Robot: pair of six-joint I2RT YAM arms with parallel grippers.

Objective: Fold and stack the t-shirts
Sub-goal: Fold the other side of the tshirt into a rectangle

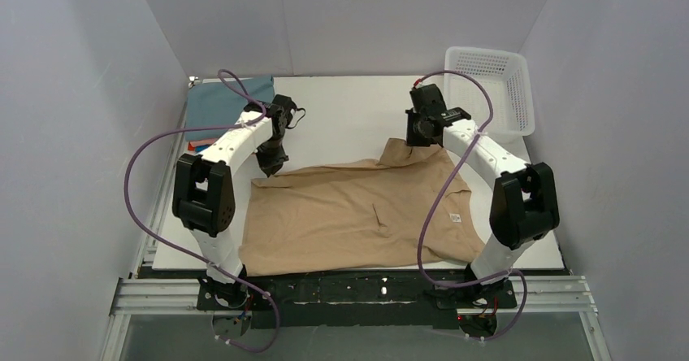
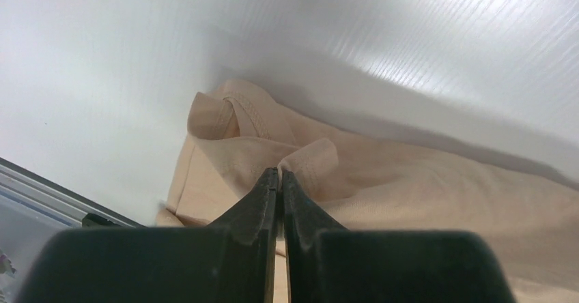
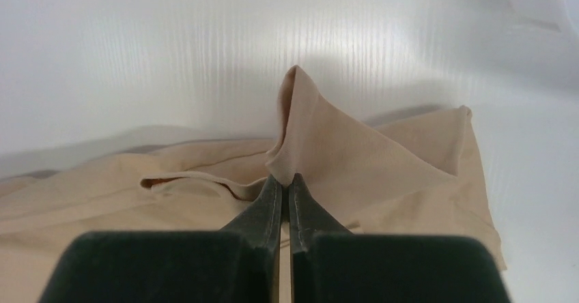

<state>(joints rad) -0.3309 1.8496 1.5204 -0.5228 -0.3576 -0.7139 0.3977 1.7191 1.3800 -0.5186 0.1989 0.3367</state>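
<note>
Tan-beige t-shirt [image 1: 349,215] is lying spread across the near centre of the table [image 1: 349,101], long axis running left-right, neck label [image 1: 457,215] sitting toward the right end. Left gripper [image 1: 274,166] is pinching its far-left corner, fingers closed on cloth. Right gripper [image 1: 416,140] is pinching the far-right corner likewise. The shirt body is lying nearward of both, so the fold probably means carrying the far edge nearward.
</note>
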